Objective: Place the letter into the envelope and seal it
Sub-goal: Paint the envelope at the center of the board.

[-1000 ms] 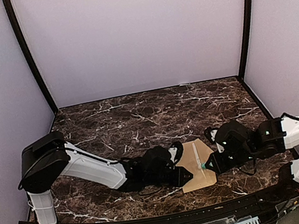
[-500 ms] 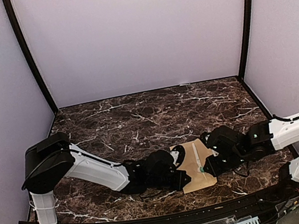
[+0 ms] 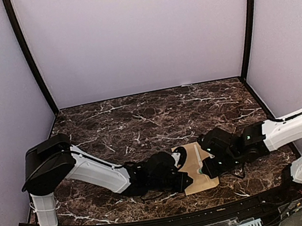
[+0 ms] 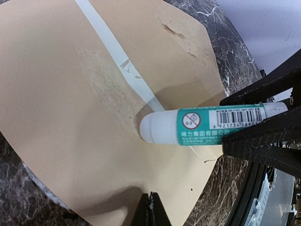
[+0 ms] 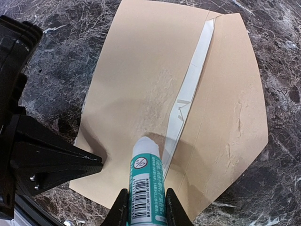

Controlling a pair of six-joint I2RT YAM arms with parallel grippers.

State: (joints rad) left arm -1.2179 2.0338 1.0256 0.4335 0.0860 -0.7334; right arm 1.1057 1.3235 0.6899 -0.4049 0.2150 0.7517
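Overhead view: moderately bright, soft diffuse light from above; walls (image 3: pixel 137 33) evenly lit, no hard shadows; table (image 3: pixel 139 115) dark with a faint sheen, no glare; fine detail coarse.
Left wrist view: warm and well lit; glue stick (image 4: pixel 202 123) sharp, its soft shadow lying toward 12 o'clock on the envelope (image 4: pixel 70 117); background at 1 o'clock pale and blurred.
Right wrist view: crisp centre; left gripper (image 5: pixel 96 162) at 8 o'clock a near-black silhouette, detail lost; mild wide-angle stretch at edges.

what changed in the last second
The right gripper, shut on the glue stick, lowered toward the envelope. The left gripper closed fully at the envelope's edge. The envelope stayed flat, flap open.
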